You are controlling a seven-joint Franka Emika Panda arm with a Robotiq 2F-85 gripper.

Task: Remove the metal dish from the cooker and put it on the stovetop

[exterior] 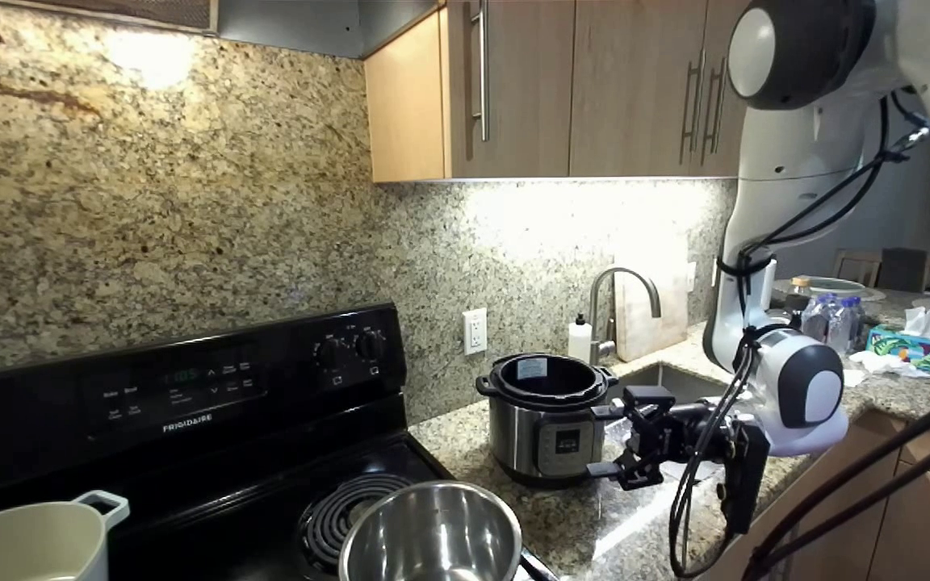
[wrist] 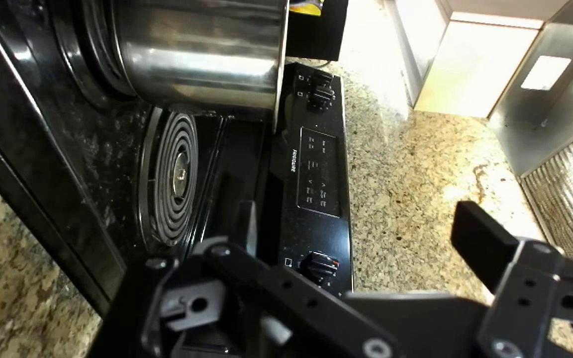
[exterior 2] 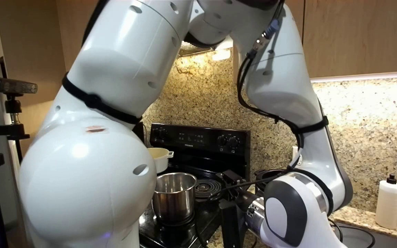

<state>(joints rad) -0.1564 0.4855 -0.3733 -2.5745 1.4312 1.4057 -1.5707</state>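
Begin with the metal dish point(exterior: 433, 534), foremost in an exterior view and upright on the front part of the stovetop point(exterior: 215, 539), just in front of a coil burner point(exterior: 348, 510). Expect stiff steel: probably moderate in weight, hard to break, liable to ring or dent on a knock. Allow for polished, handleless sides, likely slippery under a squeeze from outside and probably too broad for a grip across the full width. For any further handling, take hold at the rim, with one finger inside and one outside, square to the wall. Lift slowly to limit tilting from a one-sided hold.

Proceed outward to the gripper point(exterior: 604, 440). Confirm fingers spread wide, one above the other, with nothing between. Register a position apart from the dish: off to the side, with fingertips pointing toward the stovetop. In the wrist view, find the dish beyond the fingertips, toward the top and left of centre, outside the gap between the fingers.

Continue to the cooker point(exterior: 521, 436), behind the gripper in an exterior view: lidless, dark lining in sight, standing on the counter point(exterior: 562, 526). Treat contact between fingers and cooker as impossible to tell from the overlap alone. Farther back, locate the tap point(exterior: 595, 315) and the soap bottle point(exterior: 580, 337).
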